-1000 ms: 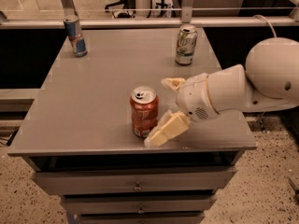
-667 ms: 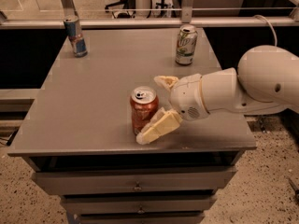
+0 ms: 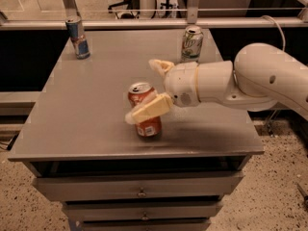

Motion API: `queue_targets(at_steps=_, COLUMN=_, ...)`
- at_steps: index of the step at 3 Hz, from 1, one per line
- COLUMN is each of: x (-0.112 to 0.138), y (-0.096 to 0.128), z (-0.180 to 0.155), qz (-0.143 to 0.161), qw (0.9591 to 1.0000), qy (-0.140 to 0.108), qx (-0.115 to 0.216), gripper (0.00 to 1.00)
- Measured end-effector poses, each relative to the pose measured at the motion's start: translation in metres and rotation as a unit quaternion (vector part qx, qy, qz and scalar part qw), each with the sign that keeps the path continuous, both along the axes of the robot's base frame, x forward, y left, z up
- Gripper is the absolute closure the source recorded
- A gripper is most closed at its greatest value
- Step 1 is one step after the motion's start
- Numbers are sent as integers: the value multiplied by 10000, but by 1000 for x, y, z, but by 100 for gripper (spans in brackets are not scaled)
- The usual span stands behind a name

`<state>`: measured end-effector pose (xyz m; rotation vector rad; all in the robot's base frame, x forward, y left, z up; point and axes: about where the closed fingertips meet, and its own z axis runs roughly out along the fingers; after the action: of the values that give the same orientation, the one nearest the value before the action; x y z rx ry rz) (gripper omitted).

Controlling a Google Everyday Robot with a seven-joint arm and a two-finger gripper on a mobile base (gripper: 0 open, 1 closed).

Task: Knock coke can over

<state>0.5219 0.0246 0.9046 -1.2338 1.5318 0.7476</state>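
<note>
The coke can [image 3: 147, 124], red-orange with a silver top, stands near the front middle of the grey table [image 3: 86, 119] and leans slightly to the left. My gripper [image 3: 141, 90] reaches in from the right with its cream fingers spread wide around the can. The near finger [image 3: 150, 109] lies across the can's front and touches it. The far finger [image 3: 160, 65] is behind the can and apart from it. The gripper is open.
A green-and-white can [image 3: 192, 43] stands at the back right, just behind my arm [image 3: 250, 81]. A slim blue-and-silver can [image 3: 78, 36] stands at the back left. The table has drawers below its front edge [image 3: 139, 192]. A rail runs behind the table.
My gripper has moved left so the near finger now crosses the can's front. The can has gone from upright to a slight lean leftward.
</note>
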Motion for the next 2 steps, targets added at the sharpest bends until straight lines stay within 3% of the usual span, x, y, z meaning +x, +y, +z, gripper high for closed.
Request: queue_targets(at_steps=2, x=42, y=42, z=28, qz=-35, qw=9988, qy=-82, qx=477, gripper=0)
